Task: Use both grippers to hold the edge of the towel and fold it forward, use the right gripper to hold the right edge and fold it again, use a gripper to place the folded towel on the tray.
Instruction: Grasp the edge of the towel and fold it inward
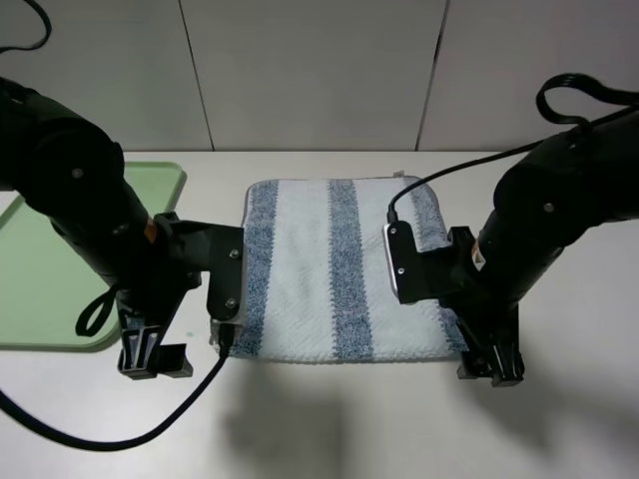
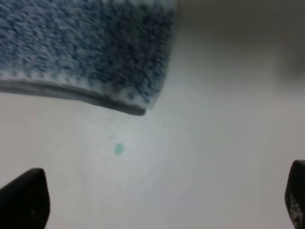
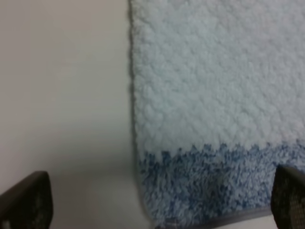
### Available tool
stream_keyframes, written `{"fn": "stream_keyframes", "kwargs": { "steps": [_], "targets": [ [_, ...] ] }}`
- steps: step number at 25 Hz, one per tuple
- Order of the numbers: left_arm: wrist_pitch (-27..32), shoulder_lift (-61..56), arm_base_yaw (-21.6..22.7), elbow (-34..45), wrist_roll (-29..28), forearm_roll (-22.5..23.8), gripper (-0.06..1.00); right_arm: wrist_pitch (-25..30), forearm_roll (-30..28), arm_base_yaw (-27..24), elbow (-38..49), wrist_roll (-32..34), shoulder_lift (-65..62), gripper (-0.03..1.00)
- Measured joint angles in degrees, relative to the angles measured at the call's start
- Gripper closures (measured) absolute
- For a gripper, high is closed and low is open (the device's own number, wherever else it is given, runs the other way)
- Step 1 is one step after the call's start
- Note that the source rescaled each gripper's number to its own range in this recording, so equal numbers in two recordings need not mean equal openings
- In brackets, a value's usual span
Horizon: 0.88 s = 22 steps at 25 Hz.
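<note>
The striped towel [image 1: 339, 269] lies flat and unfolded in the middle of the table. My left gripper [image 1: 155, 361] hangs low just outside its near left corner, open, with only bare table between the fingers [image 2: 24, 200]. In the left wrist view the towel's grey hem [image 2: 57, 91] and corner show ahead of the left gripper [image 2: 159, 205]. My right gripper [image 1: 491, 367] is at the near right corner, open. In the right wrist view, the towel's corner [image 3: 205, 191] lies between the right gripper's [image 3: 157, 205] spread fingers. The light green tray [image 1: 40, 269] sits at the left.
Black cables trail from both arms across the table front and over the towel's far right corner [image 1: 419, 190]. A small green speck [image 2: 118, 149] marks the table near the left gripper. A grey wall [image 1: 319, 70] closes the far side.
</note>
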Motion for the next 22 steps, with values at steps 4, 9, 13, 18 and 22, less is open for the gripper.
{"fn": "stream_keyframes", "kwargs": {
  "steps": [4,9,13,18,22],
  "targets": [
    [-0.5,0.0,0.0,0.0,0.3,-0.2,-0.05,-1.1,-1.6,0.0,-0.1,0.0,3.1,-0.03],
    [-0.6,0.0,0.0,0.0,3.0,-3.3,-0.04,-2.4,-2.4,0.0,-0.1,0.0,6.2,-0.03],
    [-0.7,0.0,0.0,0.0,5.3,-4.5,-0.04,-3.8,-2.5,0.0,-0.1,-0.1,8.2,-0.03],
    [-2.4,0.0,0.0,0.0,5.7,-4.8,-0.04,-5.2,-2.5,0.0,-0.1,-0.1,10.3,-0.03],
    [-4.0,0.1,0.0,0.0,6.9,-5.1,-0.03,-5.2,-2.5,0.0,-0.2,-0.3,10.6,-0.03]
  ]
}}
